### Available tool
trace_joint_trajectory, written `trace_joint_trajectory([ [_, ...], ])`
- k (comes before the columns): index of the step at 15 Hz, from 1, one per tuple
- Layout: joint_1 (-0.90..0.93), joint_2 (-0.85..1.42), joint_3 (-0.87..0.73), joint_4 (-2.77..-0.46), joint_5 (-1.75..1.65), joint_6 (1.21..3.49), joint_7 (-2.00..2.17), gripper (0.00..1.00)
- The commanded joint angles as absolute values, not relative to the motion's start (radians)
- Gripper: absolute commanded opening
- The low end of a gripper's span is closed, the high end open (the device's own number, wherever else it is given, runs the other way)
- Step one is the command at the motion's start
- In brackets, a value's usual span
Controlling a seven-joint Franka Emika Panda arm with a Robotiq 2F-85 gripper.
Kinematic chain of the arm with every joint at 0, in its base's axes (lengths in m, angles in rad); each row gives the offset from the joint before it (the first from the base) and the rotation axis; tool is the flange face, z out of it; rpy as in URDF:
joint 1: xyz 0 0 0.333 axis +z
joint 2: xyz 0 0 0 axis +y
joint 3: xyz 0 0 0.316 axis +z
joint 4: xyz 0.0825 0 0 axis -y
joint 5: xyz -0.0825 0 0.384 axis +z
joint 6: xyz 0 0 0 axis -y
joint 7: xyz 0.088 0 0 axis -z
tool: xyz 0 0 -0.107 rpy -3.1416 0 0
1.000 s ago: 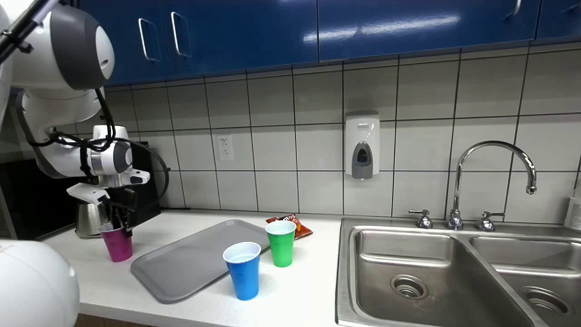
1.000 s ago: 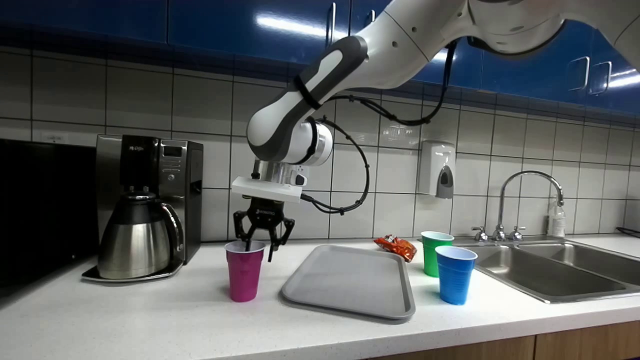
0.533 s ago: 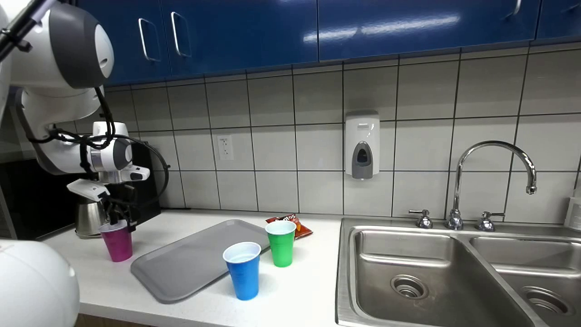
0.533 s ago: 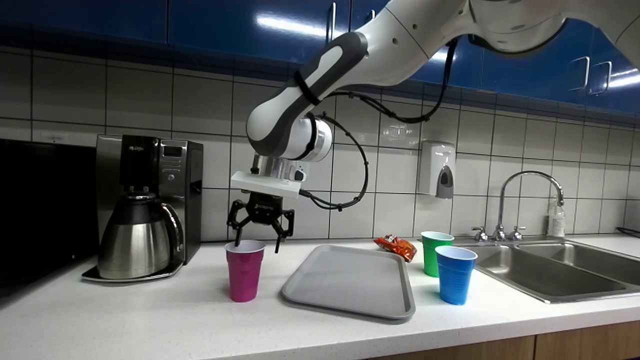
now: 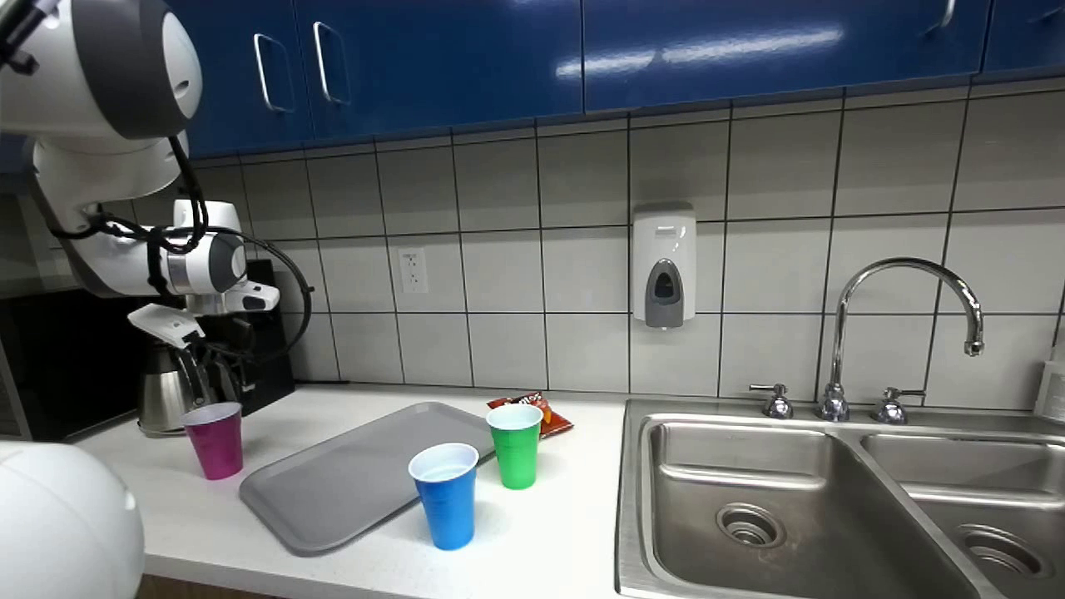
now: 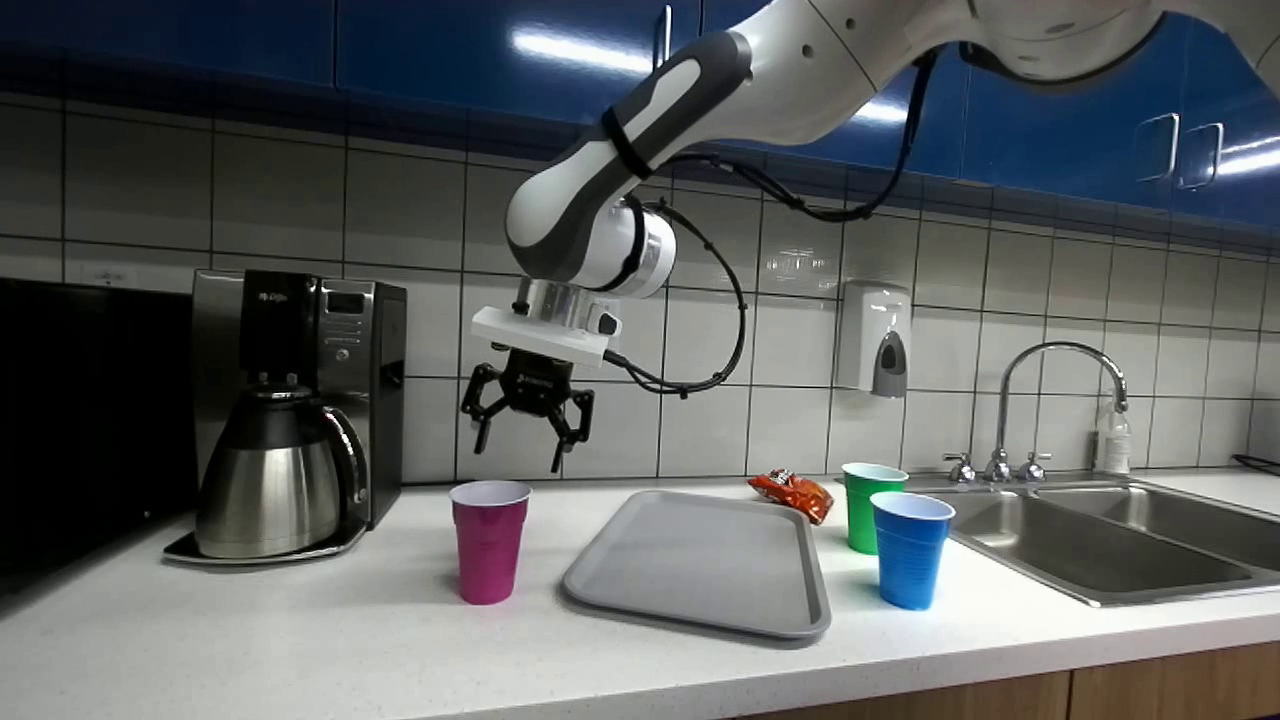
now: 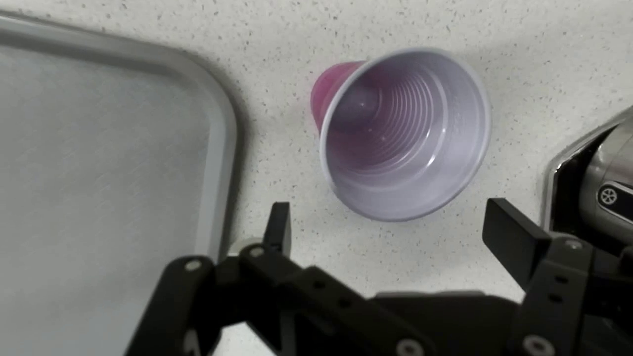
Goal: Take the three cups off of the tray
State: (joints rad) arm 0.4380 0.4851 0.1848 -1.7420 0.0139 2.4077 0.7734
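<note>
The magenta cup [image 6: 490, 555] stands upright on the counter, between the coffee pot and the grey tray [image 6: 700, 565]. On the tray's opposite side are the blue cup [image 6: 912, 562] and the green cup [image 6: 858, 515], both upright on the counter. Nothing lies on the tray in both exterior views. My gripper [image 6: 518, 460] hangs above the magenta cup's rim, wide open and apart from it. In the wrist view the magenta cup [image 7: 400, 133] shows its mouth ahead of the spread fingers [image 7: 514, 237], with bare counter between them; the tray [image 7: 99, 173] is at left.
A steel coffee pot [image 6: 270, 505] sits in the coffee maker [image 6: 375, 400] left of the magenta cup. An orange snack bag [image 6: 793, 495] lies behind the tray near the green cup. The steel sink [image 5: 749, 499] is set in the counter; blue cabinets [image 5: 449, 66] hang overhead.
The gripper has opened wide, letting go of the magenta cup's rim, and has risen clear above it. The cups and tray have not moved.
</note>
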Motion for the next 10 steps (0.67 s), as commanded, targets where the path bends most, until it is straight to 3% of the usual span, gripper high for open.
trace_joint_trajectory([
  [1,0.410,0.406,0.186,-1.827,0.047,2.450,0.736,1.00],
  [10,0.347,0.252,0.163,-2.003,0.041,2.481,0.720,1.00],
])
